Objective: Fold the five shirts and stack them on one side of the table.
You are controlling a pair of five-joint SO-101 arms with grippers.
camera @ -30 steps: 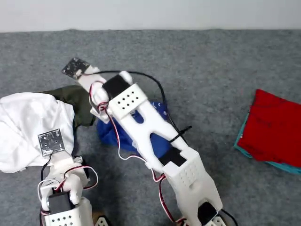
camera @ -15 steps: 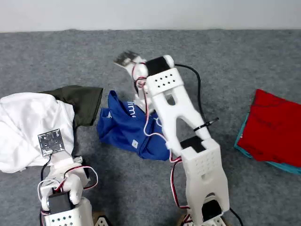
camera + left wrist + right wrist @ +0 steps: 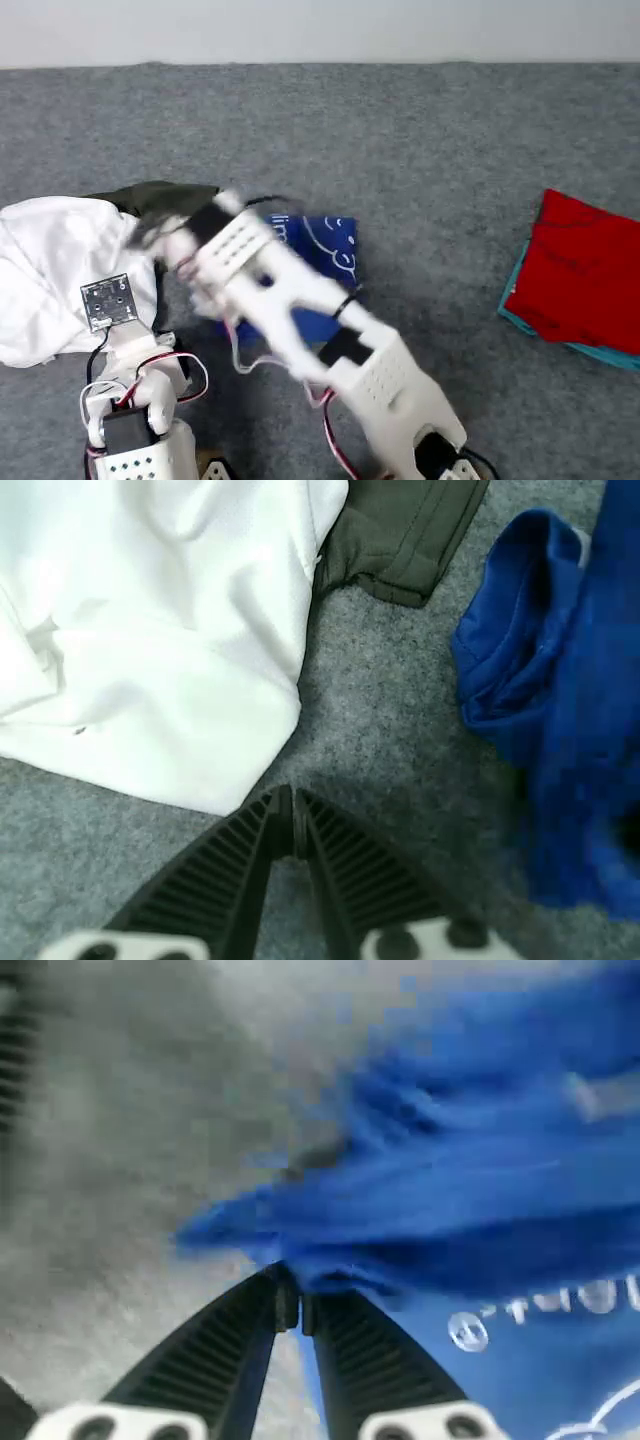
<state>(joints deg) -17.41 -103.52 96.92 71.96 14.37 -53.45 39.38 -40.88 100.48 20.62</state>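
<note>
The blue shirt (image 3: 325, 245) lay crumpled near the middle of the table (image 3: 430, 140) with its white print facing up. It was partly under my right arm (image 3: 300, 310), which stretched across it toward the left.

In the right wrist view the right gripper (image 3: 290, 1295) had its fingers pressed together, with the blue hem right at their tips. That picture was smeared, and I couldn't tell whether any cloth was caught between them.

Just left of the blue shirt sat the dark green shirt (image 3: 165, 197), bunched up. The white shirt (image 3: 55, 260) lay against its left part and spread out to the table's left edge.

My left gripper (image 3: 295, 820) hovered low over bare table, clamped closed on nothing. Its tips were just off the white shirt's edge, with the dark green shirt beyond and the blue one off to the side.

Well apart from all this, at the right edge of the table, the red shirt (image 3: 585, 270) lay folded on top of a teal shirt (image 3: 510, 300). A narrow strip of the teal showed along the red one's near side.
</note>
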